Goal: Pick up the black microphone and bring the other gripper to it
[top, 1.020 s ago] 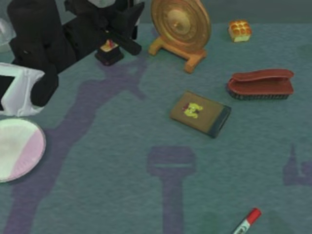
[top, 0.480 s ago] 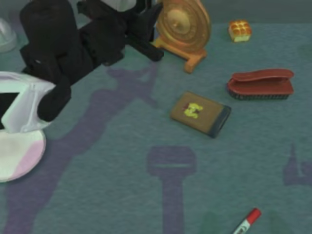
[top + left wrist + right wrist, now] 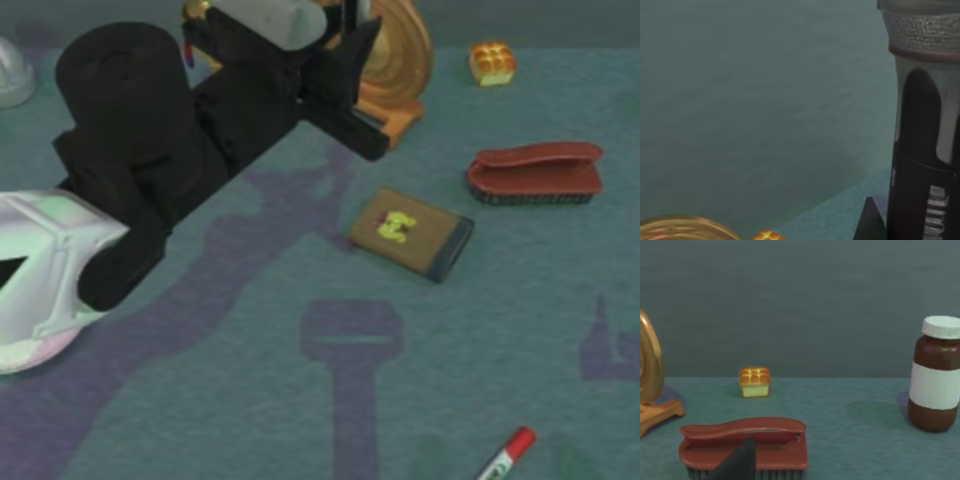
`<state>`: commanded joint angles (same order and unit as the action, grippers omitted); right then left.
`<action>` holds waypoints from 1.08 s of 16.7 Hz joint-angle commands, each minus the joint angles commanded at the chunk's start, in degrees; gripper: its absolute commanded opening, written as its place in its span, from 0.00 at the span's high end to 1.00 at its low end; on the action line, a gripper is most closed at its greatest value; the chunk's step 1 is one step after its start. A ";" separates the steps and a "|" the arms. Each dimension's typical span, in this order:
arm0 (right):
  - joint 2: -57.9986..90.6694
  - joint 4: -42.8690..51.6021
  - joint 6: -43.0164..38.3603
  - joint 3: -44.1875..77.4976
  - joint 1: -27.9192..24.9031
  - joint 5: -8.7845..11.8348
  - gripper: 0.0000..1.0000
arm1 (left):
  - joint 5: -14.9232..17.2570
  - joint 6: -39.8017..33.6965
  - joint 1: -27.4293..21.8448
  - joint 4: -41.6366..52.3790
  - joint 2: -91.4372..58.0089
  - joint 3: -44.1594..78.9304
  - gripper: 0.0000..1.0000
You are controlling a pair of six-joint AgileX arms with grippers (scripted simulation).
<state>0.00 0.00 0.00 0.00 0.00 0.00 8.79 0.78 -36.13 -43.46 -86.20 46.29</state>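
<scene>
- The left gripper (image 3: 345, 75) is lifted above the table's (image 3: 250, 400) far left, pinching the black microphone (image 3: 922, 150) upright.
- The right gripper (image 3: 737, 462) sits near the brush (image 3: 742, 442); whether its claw is spread, I cannot tell.

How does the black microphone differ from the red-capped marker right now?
The black microphone is held aloft in the left gripper; the marker lies on the table. The microphone is black with a grey mesh head; the marker is white, red-capped. Both are slim sticks.
</scene>
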 joint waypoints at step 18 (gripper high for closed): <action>21.92 -8.18 0.51 15.41 -14.47 -1.41 0.00 | 0.00 0.00 0.00 0.00 0.00 0.00 1.00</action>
<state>21.92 -8.18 0.51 15.41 -14.47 -1.41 8.79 0.78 -36.13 -43.46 -86.20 46.29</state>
